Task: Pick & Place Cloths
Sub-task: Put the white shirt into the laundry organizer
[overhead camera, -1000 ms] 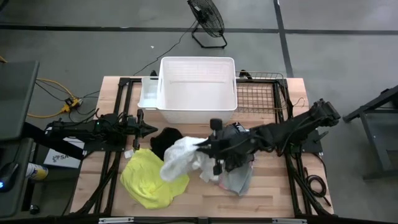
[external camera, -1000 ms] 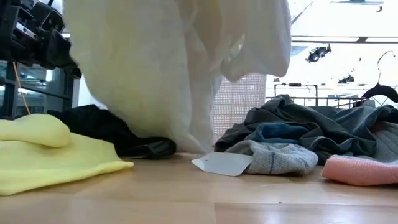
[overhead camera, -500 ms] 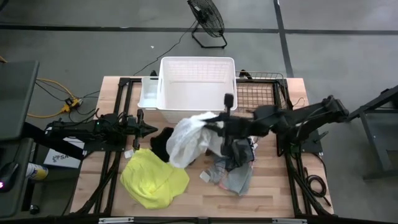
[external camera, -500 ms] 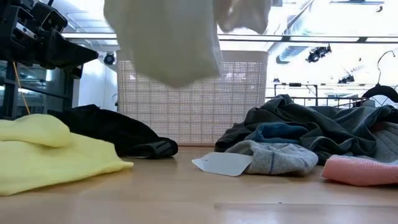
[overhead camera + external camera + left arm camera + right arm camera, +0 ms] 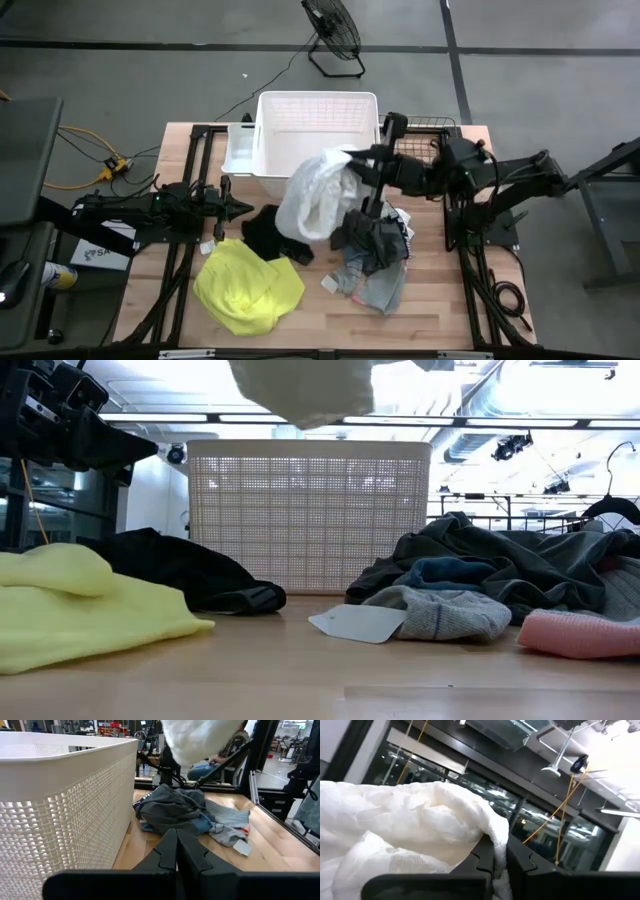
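The white cloth (image 5: 315, 195) hangs in the air, clear of the table, just in front of the basket (image 5: 318, 112) and partly over its front wall; you see only its lower edge at the top of the low view. It is bunched and crumpled, a bulky soft mass drooping below the grip. Your right gripper (image 5: 499, 865) is clamped on a fold of it, fingers together with fabric pinched between them. I judge the carry step to be in hand: the cloth is lifted but not yet over the basket's opening. The next move calls for bringing it further over the rim, high enough that the trailing fabric clears the wall, before you release. Your left gripper (image 5: 176, 851) waits with its fingers together, holding nothing, low beside the basket on the left side. The yellow cloth (image 5: 246, 284), black cloth (image 5: 270, 230) and grey pile (image 5: 375, 250) lie on the table (image 5: 440, 300).
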{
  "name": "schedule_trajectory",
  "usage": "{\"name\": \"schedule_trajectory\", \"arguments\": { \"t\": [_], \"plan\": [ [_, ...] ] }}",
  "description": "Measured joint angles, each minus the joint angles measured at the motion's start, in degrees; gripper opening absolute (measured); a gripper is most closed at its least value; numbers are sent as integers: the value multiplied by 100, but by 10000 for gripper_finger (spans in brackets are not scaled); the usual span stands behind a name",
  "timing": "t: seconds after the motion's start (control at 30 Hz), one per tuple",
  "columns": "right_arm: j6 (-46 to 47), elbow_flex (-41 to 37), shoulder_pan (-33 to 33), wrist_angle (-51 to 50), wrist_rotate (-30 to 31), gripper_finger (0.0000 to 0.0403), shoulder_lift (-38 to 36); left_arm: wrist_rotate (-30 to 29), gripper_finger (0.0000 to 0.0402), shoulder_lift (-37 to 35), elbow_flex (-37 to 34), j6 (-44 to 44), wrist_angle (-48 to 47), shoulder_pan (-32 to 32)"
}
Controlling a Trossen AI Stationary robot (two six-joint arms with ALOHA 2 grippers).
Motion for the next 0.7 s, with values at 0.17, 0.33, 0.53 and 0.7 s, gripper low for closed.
{"name": "schedule_trajectory", "arguments": {
  "t": [0.17,0.33,0.53,0.7],
  "plan": [
    [-263,0,-252,125,-66,9,1,0,1,0,2,0,0,-1],
    [-290,0,-638,286,-66,9,1,0,1,0,2,0,0,-2],
    [-289,2,-1094,762,-69,9,1,0,1,0,2,0,0,-1],
    [-247,2,-1528,755,-71,9,1,0,1,0,2,0,0,0]
  ]
}}
